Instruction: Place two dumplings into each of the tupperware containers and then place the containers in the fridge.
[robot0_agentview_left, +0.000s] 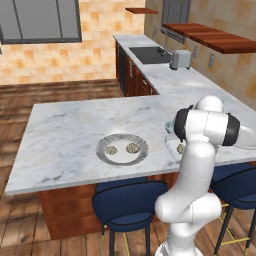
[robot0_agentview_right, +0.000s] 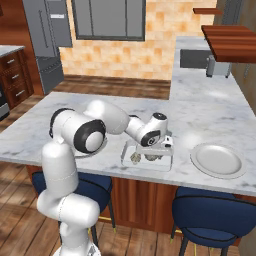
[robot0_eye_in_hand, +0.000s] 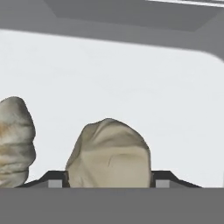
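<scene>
From the left base view you see a marble counter (robot0_agentview_left: 65, 130) carrying a round plate (robot0_agentview_left: 122, 149) with two dumplings (robot0_agentview_left: 132, 148), the sink (robot0_agentview_left: 149, 54) beyond. From the right, your gripper (robot0_agentview_right: 152, 156) reaches into the clear tupperware container (robot0_agentview_right: 127, 150) on the counter; the fridge (robot0_agentview_right: 47, 40) stands far left. In the hand view, its jaws flank one dumpling (robot0_eye_in_hand: 109, 153), a second (robot0_eye_in_hand: 15, 140) just beside.

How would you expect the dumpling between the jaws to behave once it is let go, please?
The dumpling looks lumpy and broad-based, so it would probably settle rather than roll. Its folded surface suggests something soft that may dent if squeezed. The tub floor looks smooth, so it might slide when nudged.
</scene>
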